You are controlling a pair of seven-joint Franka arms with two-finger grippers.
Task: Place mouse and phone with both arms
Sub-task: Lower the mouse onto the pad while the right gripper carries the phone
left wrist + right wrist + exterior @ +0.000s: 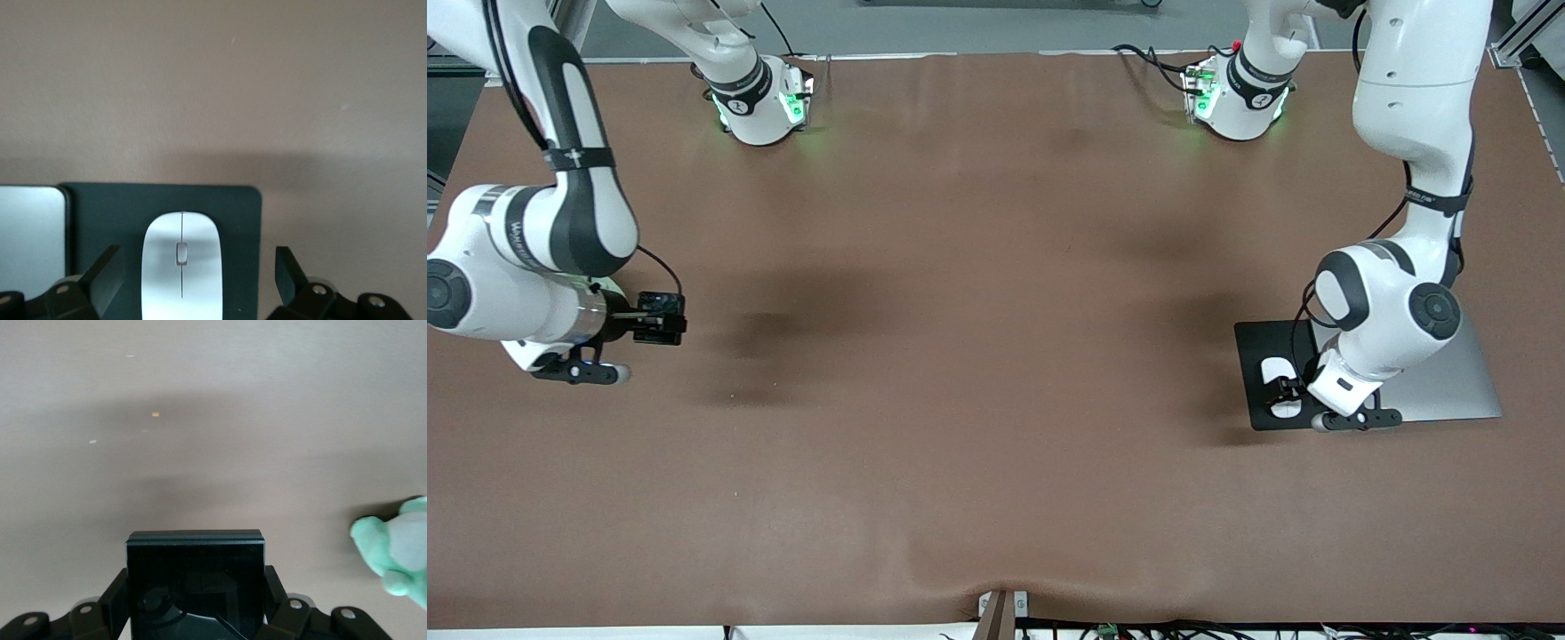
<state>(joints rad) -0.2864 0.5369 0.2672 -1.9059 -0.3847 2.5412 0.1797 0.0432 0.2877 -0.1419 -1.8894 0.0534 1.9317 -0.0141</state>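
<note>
The white mouse (181,267) lies on a black mat (227,213) toward the left arm's end of the table. My left gripper (199,275) is open, low over the mat, with one finger on each side of the mouse and not touching it. In the front view the mouse (1276,368) shows partly under the left gripper (1286,392). My right gripper (195,590) is shut on the black phone (195,563) and holds it above bare table. The front view shows the right gripper (665,320) with the phone (660,307) toward the right arm's end.
A silver flat slab (1449,387) lies against the mat (1254,351), partly under the left arm; it also shows in the left wrist view (30,233). A green and white soft toy (395,553) shows in the right wrist view. Brown cloth (978,356) covers the table.
</note>
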